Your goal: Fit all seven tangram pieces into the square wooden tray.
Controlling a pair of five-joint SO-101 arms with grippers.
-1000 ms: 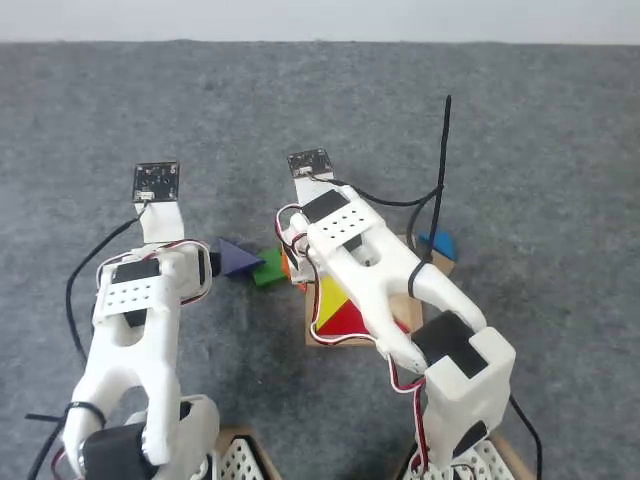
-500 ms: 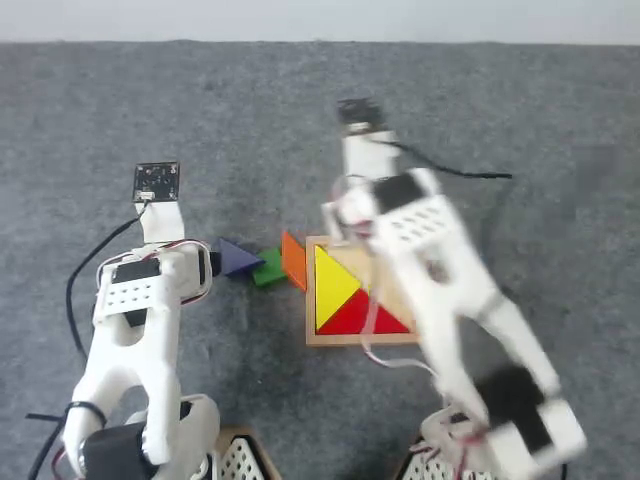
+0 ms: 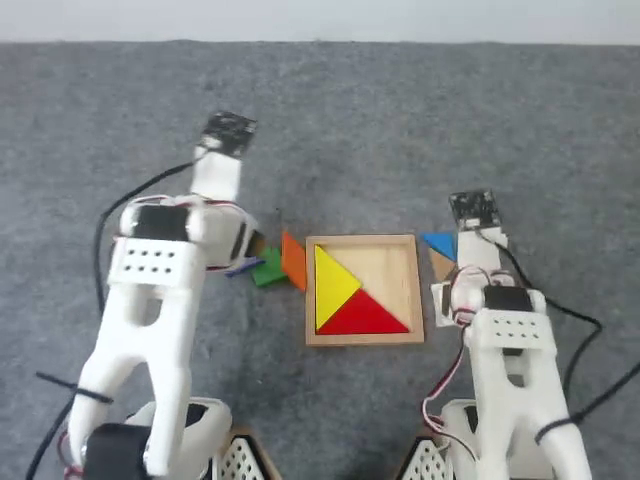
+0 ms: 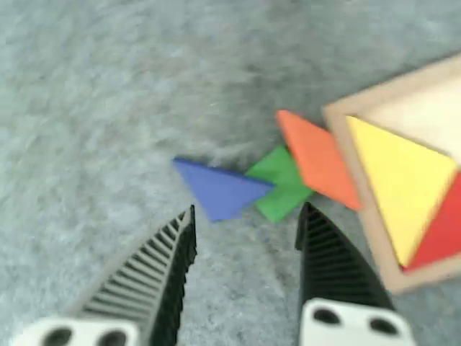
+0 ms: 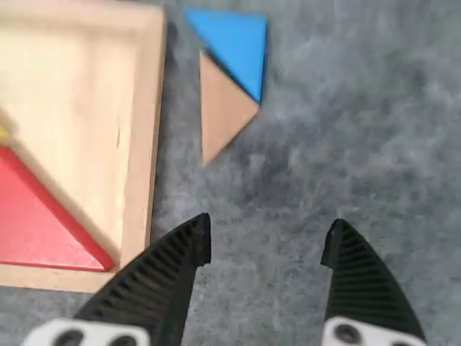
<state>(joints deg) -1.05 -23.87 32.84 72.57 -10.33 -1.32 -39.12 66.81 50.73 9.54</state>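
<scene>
Currently both open and empty: left gripper [image 4: 248,211] above the dark blue triangle [image 4: 220,189], which touches the green piece [image 4: 284,189] beside the tray [image 4: 338,115], right gripper [image 5: 270,223] near the tan triangle [image 5: 220,108]; risk: pinching blue drags green along, skewing both.

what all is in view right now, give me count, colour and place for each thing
tray: one, pale wood, middle of the table
yellow triangle: one, yellow, in the tray, left part
red triangle: one, red, in the tray, near edge
orange parallelogram: one, orange, outside against the tray's left rim
green square: one, green, touching the parallelogram
dark blue triangle: one, dark blue, touching the green square
light blue triangle: one, light blue, right of the tray
tan triangle: one, tan, beside the light blue one
mat: one, grey, covering the table
left hand: one, black fingers, open, over the dark blue triangle
right hand: one, black fingers, open, near the tan triangle
</scene>
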